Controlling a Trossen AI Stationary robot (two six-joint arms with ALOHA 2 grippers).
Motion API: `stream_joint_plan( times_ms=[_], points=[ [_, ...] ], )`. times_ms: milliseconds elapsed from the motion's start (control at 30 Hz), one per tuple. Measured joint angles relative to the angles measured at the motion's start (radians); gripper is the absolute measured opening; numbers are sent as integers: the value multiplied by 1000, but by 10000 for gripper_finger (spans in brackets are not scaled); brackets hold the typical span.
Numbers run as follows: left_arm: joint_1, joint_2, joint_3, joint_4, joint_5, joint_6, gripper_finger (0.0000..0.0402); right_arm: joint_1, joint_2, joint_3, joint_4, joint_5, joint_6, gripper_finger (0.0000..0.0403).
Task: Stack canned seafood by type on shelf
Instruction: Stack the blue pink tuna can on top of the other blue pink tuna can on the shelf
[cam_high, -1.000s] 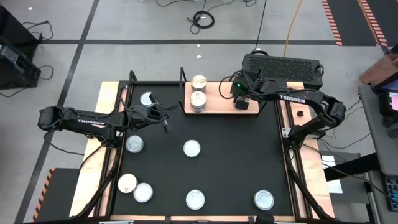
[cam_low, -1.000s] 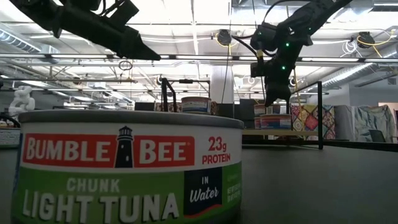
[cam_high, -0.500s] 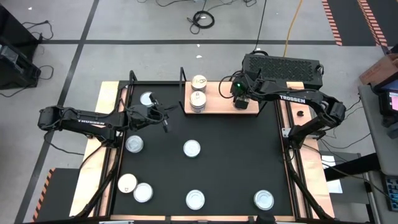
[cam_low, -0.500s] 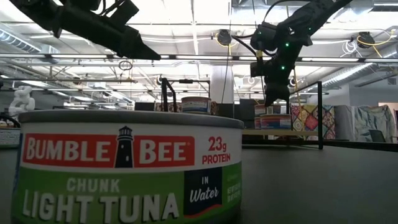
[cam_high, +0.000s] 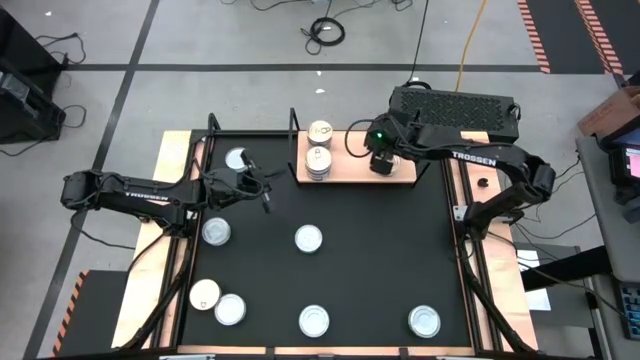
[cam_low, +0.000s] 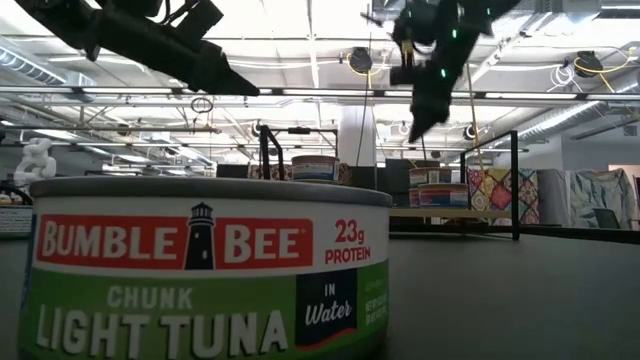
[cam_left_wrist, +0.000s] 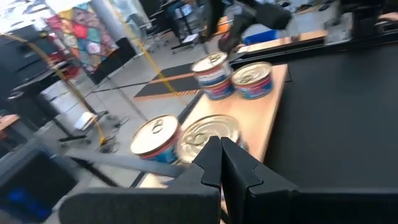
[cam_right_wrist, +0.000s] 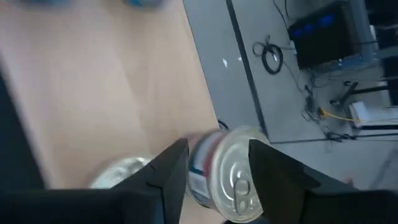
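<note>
The light-wood shelf (cam_high: 350, 172) stands at the table's far edge. On its left part, one tin (cam_high: 320, 130) sits behind a stack of tins (cam_high: 317, 162). My right gripper (cam_high: 378, 165) hangs open over the shelf's right part, pointing down. In the right wrist view its fingers (cam_right_wrist: 177, 168) stand on either side of a silver-topped tin (cam_right_wrist: 239, 183) below, apart from it; the low view shows that stack (cam_low: 438, 188) under the raised gripper (cam_low: 414, 122). My left gripper (cam_high: 264, 195) is shut over the mat's left side, holding nothing.
Loose tins lie on the black mat: (cam_high: 237, 158), (cam_high: 216, 232), (cam_high: 308, 238), (cam_high: 205, 294), (cam_high: 230, 309), (cam_high: 314, 320), (cam_high: 424, 321). One tin (cam_low: 200, 270) fills the low view's front. Black posts (cam_high: 293, 120) stand at the shelf's edges.
My right gripper has opened, letting go of the tin on the shelf's right part, and has risen straight up, clear of it, drifting slightly toward the table's left. The tin stays on its stack.
</note>
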Motion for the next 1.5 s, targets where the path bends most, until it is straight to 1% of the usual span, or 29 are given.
stream_joint_plan(
  times_ms=[67,167,233,300,367,433,567,633,733,800,867,967,1033,1100,1267,1333,1400,1500],
  points=[
    [-13,0,0,0,41,-1,0,34,-1,52,-64,-40,69,166],
    [-48,0,1,-2,74,-26,0,86,-2,88,-138,-167,170,166],
    [-79,0,19,-35,74,-61,0,123,-4,88,-179,-260,219,166],
    [-122,-1,58,-115,77,-127,0,162,-4,81,-207,-347,251,166],
    [-176,-1,111,-273,91,-187,0,206,-6,51,-198,-428,263,166],
    [-235,1,174,-471,93,-273,0,251,-15,6,-159,-478,263,166],
    [-351,8,305,-821,96,-484,0,343,-27,-102,26,-499,288,166],
    [-395,10,365,-999,133,-580,0,385,-27,-155,104,-499,296,166],
    [-427,8,432,-1198,250,-728,0,440,-28,-217,259,-497,300,166],
    [-432,9,439,-1319,347,-829,0,469,-28,-252,332,-497,299,166],
    [-437,10,431,-1401,434,-900,0,493,-28,-273,392,-496,293,166],
    [-439,24,400,-1447,563,-942,0,524,-29,-290,430,-496,288,166],
    [-442,31,379,-1433,645,-916,0,542,-28,-296,445,-496,286,166],
    [-447,46,360,-1436,692,-892,2,555,-28,-295,469,-495,266,166],
    [-476,102,348,-1441,720,-880,31,565,-28,-295,468,-490,235,166],
    [-487,137,347,-1436,732,-849,45,565,-28,-295,467,-489,233,166],
    [-502,177,348,-1432,754,-808,60,565,-28,-295,460,-489,232,166],
    [-524,257,348,-1428,782,-801,86,565,-28,-295,456,-489,232,166]
  ],
)
